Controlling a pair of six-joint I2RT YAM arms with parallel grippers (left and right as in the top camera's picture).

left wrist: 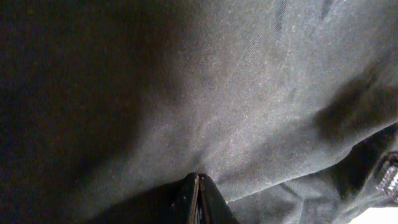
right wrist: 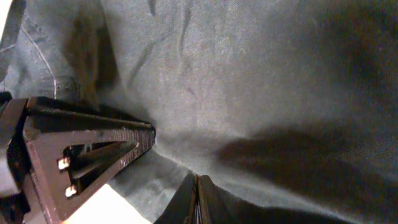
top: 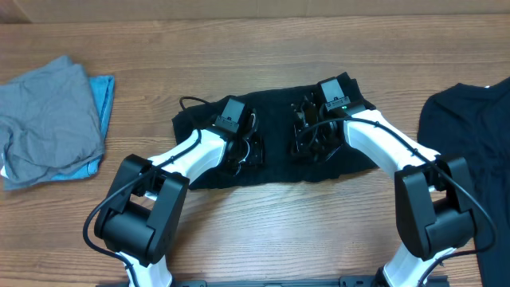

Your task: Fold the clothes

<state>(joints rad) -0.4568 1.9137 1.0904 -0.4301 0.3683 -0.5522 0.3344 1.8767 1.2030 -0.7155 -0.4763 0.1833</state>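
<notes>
Left wrist cam first: my left gripper [left wrist: 198,198] is pinched all the way shut. The black garment [left wrist: 236,106] puckers right into the tips, but I read that as the shut tips just pressing on the cloth, with none caught between them. Same story on the other side: my right gripper [right wrist: 198,194] is closed tight too, with creases running into its tips, but I'd say it holds nothing and is just sliding over the same garment. I can't see right between either pair of tips though, so that's my call, not a sure thing.

Handling-wise this stuff looks thin, soft and floppy, and very light, with a fine weave that wrinkles wherever it's touched. I expect it'll drape and sag the moment it's lifted. A shallow pinch could slip out or grab just the top layer. Best hold, I reckon, is on an edge or corner, through every layer, with my two grippers well apart so the cloth gets held spread out.

From overhead the garment lies about the middle of the table [top: 263,239]. Its long axis runs left to right, roughly along the near edge of the table, with its right end skewed a little toward the far edge. A grey piece [top: 48,112] sits on a light-blue piece [top: 103,92] near the left edge. Another black piece [top: 466,135] lies at the right edge, well apart.
</notes>
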